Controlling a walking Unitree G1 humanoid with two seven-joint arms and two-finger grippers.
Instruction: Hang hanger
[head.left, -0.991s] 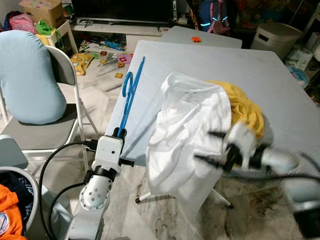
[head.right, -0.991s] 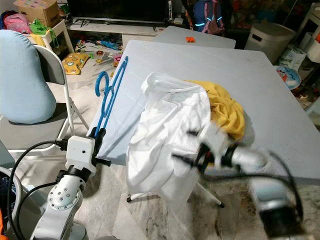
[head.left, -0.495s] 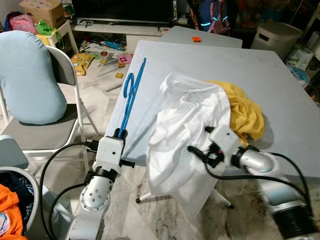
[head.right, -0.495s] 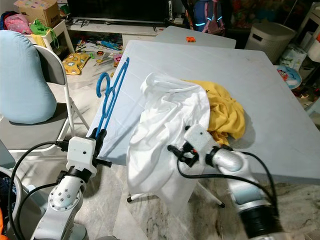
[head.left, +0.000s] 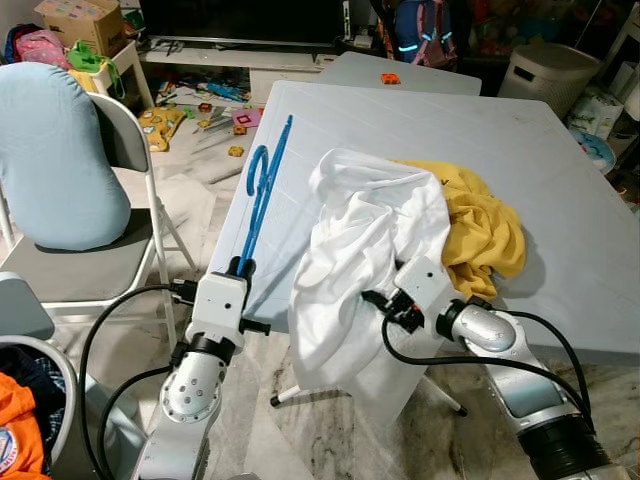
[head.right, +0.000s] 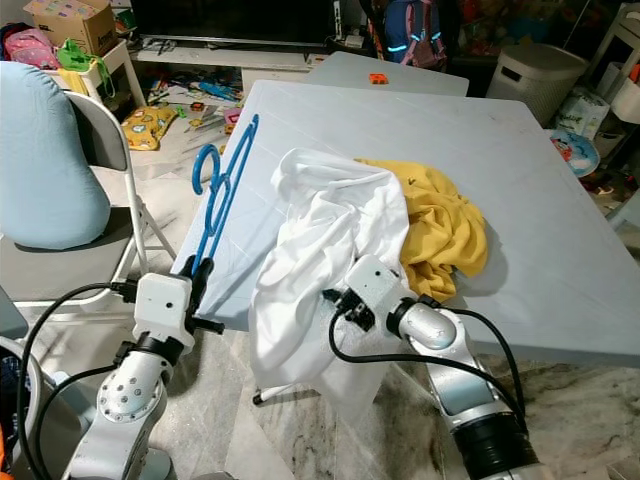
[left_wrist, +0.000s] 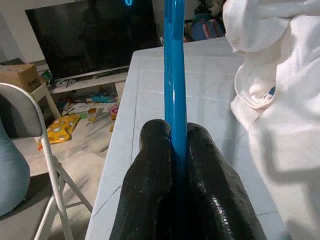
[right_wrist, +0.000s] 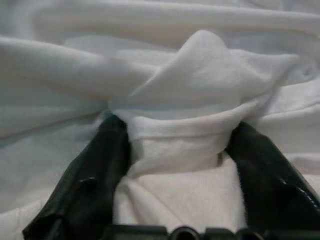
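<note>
A blue hanger (head.left: 262, 185) lies along the left edge of the pale table (head.left: 520, 130). My left gripper (head.left: 240, 268) is shut on its lower bar; in the left wrist view the two black fingers (left_wrist: 150, 170) pinch the blue bar (left_wrist: 175, 75). A white shirt (head.left: 360, 235) is heaped on the table and hangs over the front edge, with a yellow garment (head.left: 485, 225) beside it on the right. My right gripper (head.left: 378, 302) is pressed into the shirt's hanging part, open, with a fold of white cloth (right_wrist: 177, 150) between its fingers.
A folding chair with a light blue cushion (head.left: 55, 150) stands left of the table. A basket with orange clothes (head.left: 15, 430) is at the bottom left. Toys litter the floor behind. A white bin (head.left: 545, 75) and a smaller table (head.left: 405, 72) stand at the back.
My right arm has swung left into the white shirt, and its fingers now straddle a fold. The shirt has bunched leftward, baring more of the yellow garment. The left arm has stayed still.
</note>
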